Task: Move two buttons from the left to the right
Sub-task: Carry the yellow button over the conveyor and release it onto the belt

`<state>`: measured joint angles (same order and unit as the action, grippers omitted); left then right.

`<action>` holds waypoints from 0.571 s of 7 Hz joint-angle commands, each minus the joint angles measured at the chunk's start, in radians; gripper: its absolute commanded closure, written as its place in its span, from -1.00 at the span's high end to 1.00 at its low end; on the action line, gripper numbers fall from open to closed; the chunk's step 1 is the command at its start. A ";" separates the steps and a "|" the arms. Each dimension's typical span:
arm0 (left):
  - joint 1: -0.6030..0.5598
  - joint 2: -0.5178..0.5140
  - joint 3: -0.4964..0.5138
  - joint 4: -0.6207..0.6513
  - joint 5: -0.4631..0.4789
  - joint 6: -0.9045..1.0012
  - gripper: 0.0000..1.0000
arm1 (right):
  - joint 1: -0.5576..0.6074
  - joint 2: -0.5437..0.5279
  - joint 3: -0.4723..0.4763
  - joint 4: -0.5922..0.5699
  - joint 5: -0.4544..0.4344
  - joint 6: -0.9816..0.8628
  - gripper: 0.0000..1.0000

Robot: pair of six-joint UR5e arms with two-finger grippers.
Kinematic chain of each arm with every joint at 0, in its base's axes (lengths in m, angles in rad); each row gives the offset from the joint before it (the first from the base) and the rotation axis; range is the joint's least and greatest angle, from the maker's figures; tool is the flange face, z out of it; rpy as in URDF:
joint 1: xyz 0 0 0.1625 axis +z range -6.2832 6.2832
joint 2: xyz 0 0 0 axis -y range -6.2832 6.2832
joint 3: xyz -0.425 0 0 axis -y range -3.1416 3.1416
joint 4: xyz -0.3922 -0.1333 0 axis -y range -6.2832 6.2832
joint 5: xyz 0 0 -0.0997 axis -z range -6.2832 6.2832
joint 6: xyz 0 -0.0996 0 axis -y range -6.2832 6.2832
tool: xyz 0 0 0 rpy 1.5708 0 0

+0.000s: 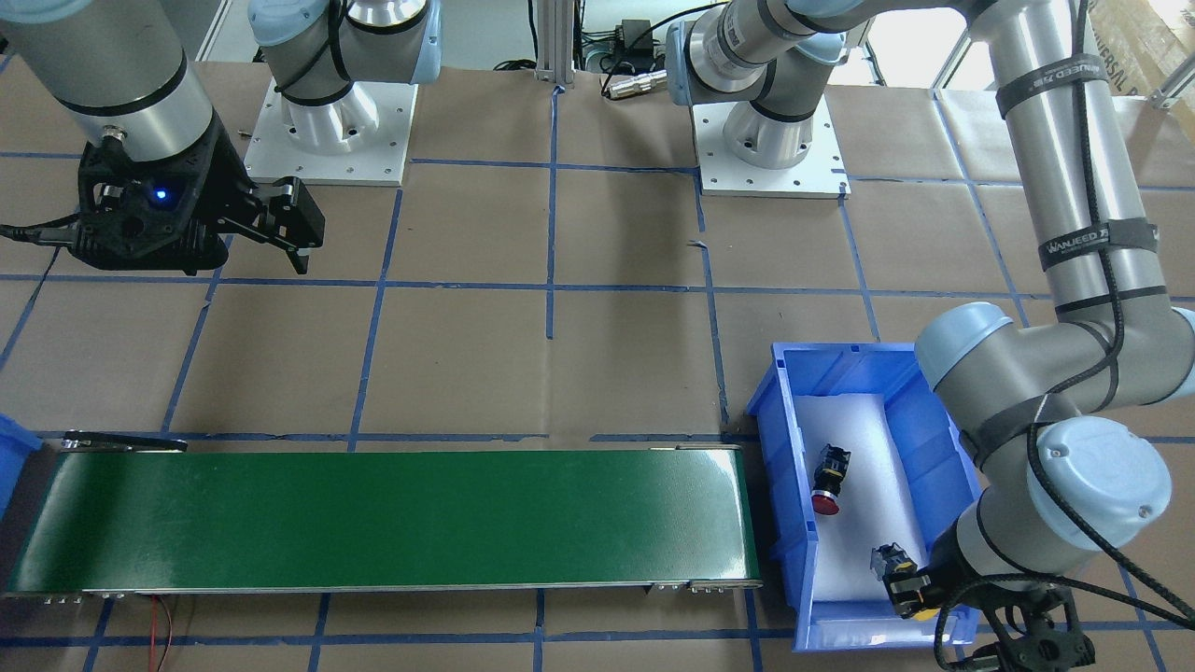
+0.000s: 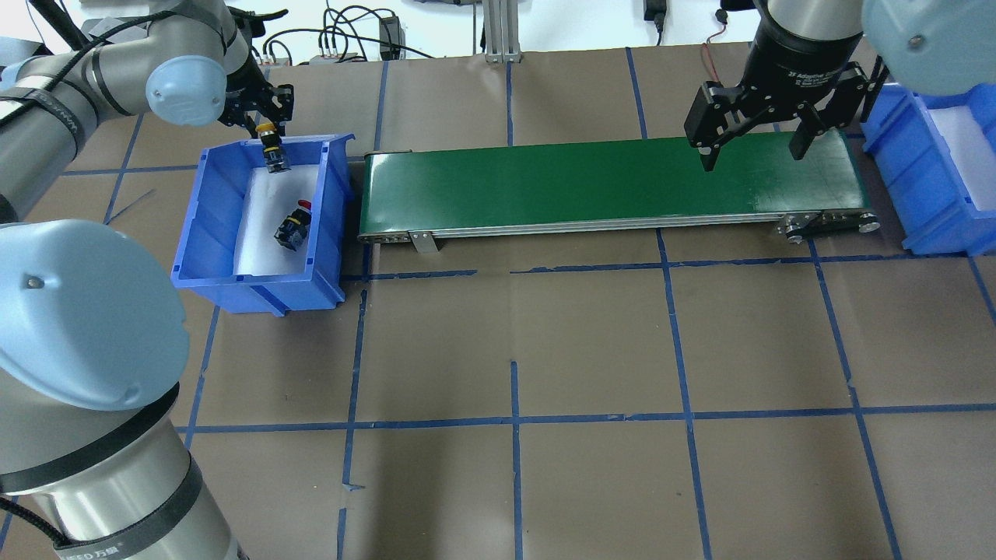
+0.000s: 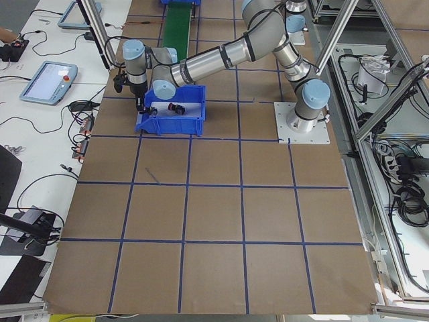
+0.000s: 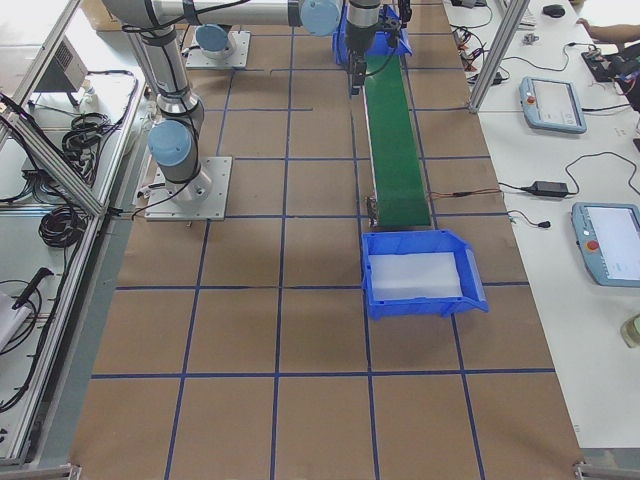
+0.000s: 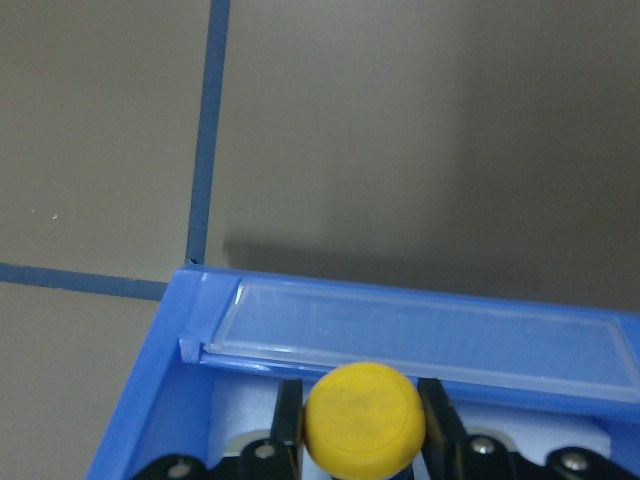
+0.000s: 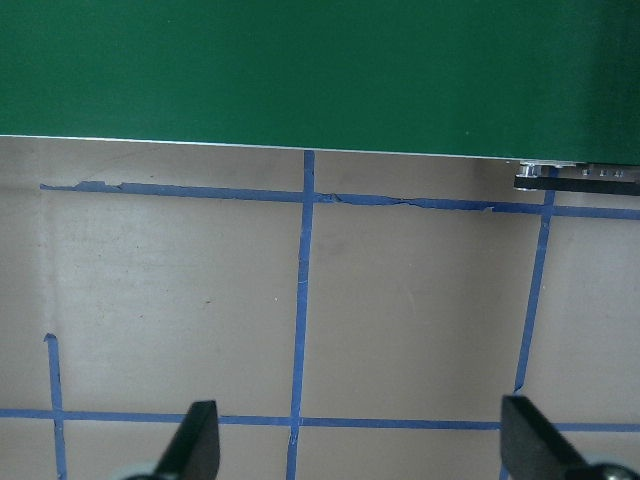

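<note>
The yellow button (image 5: 363, 420) sits cap-up between my left gripper's fingers (image 5: 436, 425), and the left gripper (image 2: 268, 131) is shut on it. It hangs at the far end of the left blue bin (image 2: 210, 222), over the white liner. It does not touch the liner. The red button (image 2: 294, 225) lies on its side in the middle of that bin, also seen as the red button (image 1: 827, 478). My right gripper (image 2: 753, 149) is open and empty above the bare table beside the green conveyor (image 2: 607, 179).
A second blue bin (image 2: 934, 194) with a white liner stands just past the conveyor's right end. The conveyor belt (image 1: 373, 518) lies between the two bins. Brown paper with blue tape lines covers the table. Both arm bases (image 1: 775, 140) are bolted on at the robot's side.
</note>
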<state>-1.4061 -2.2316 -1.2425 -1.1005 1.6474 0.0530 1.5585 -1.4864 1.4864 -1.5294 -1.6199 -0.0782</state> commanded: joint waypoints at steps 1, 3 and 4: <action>-0.014 0.079 0.044 -0.150 0.005 -0.042 -0.33 | 0.000 0.000 0.000 0.000 0.000 0.000 1.00; -0.057 0.163 0.061 -0.266 0.006 -0.128 -0.33 | 0.000 0.000 0.000 0.000 0.000 0.000 1.00; -0.085 0.200 0.069 -0.300 0.015 -0.186 -0.33 | 0.000 0.000 0.000 0.000 0.000 0.000 1.00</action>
<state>-1.4570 -2.0821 -1.1833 -1.3449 1.6547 -0.0689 1.5586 -1.4865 1.4864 -1.5294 -1.6199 -0.0782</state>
